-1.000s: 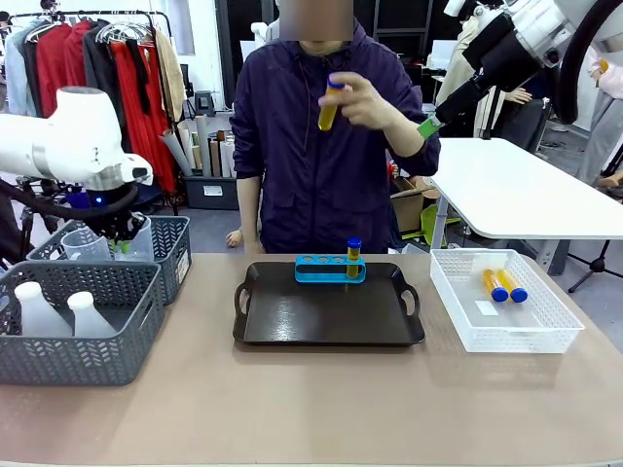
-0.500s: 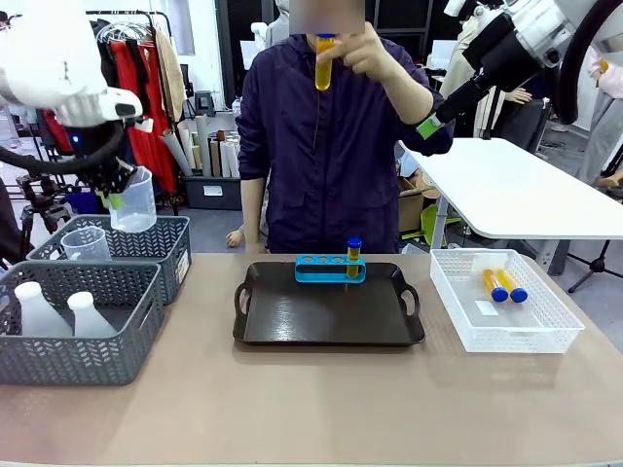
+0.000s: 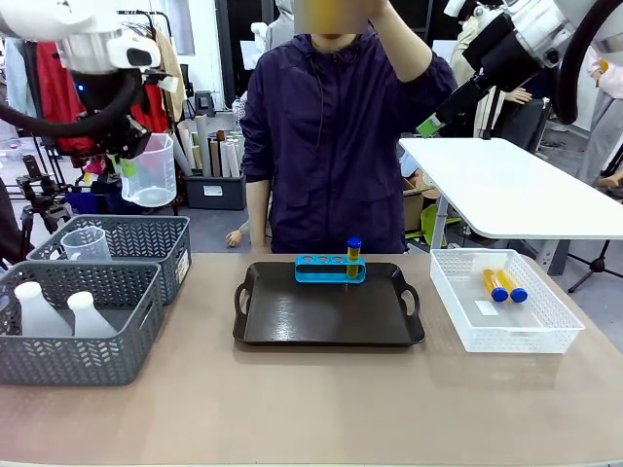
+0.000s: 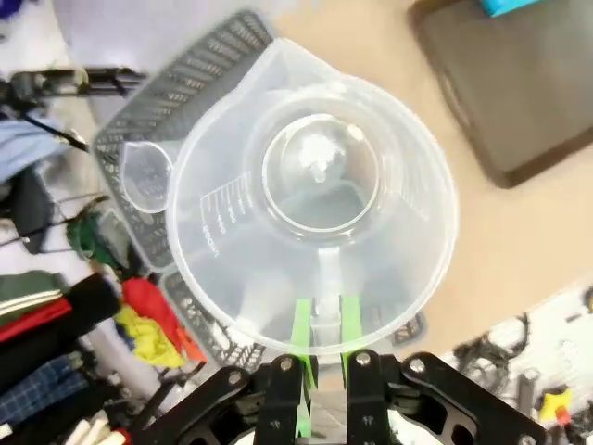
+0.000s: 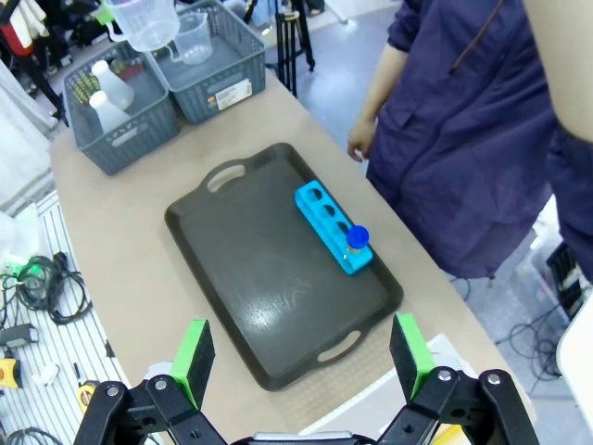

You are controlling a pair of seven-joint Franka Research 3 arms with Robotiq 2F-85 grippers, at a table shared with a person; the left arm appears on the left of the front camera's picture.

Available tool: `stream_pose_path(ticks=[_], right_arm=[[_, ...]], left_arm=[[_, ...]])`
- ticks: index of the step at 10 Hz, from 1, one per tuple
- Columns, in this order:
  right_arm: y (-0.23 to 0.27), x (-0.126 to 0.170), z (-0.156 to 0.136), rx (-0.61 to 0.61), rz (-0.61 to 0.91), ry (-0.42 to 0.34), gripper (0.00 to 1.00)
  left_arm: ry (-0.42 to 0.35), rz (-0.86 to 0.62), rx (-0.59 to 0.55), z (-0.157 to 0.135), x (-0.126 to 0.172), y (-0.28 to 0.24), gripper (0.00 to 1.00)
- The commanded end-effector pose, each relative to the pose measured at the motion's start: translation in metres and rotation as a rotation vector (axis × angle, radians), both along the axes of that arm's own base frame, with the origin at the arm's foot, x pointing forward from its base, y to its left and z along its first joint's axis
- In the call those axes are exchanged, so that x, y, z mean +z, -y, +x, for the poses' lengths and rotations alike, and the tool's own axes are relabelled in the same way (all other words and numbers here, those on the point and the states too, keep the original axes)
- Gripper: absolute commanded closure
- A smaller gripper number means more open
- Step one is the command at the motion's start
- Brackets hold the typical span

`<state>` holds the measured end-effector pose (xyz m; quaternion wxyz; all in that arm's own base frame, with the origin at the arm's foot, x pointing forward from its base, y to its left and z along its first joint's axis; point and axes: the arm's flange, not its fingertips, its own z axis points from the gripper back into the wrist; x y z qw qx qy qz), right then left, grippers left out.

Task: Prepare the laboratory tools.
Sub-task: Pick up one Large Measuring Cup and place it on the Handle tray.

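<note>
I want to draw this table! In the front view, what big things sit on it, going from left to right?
Nearest grey plastic mesh basket holding frosted white conical flasks → dark brown rectangular tray → white plastic mesh basket holding blue-capped tubes of yellow liquid.

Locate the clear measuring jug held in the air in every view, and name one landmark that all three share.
Front view: the jug hangs upper left, gripped by the left pincer.
Left wrist view: jug at centre, seen down into its mouth.
Right wrist view: jug in the top left corner.
Shared landmark: the dark tray.
</note>
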<state>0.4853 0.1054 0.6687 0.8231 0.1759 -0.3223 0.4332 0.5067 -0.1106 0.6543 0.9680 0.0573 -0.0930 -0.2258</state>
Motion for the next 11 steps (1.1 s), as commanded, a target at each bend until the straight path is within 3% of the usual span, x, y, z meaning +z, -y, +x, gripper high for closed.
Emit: stream_pose_path(ticks=[1,3,9,11], right_arm=[[0.000,0.001,0.000,0.002,0.003,0.002,0.00],[0.000,0.001,0.000,0.002,0.003,0.002,0.00],[0.000,0.001,0.000,0.002,0.003,0.002,0.00],[0.000,0.001,0.000,0.002,0.003,0.002,0.00]], left_arm=[[0.036,0.027,-0.066,-0.014,0.018,-0.001,1.00],[0.044,-0.032,-0.083,-0.025,0.033,-0.001,1.00],[0.026,0.004,-0.063,-0.015,0.019,0.010,1.00],[0.080,-0.004,-0.210,-0.027,0.023,0.030,1.00]])
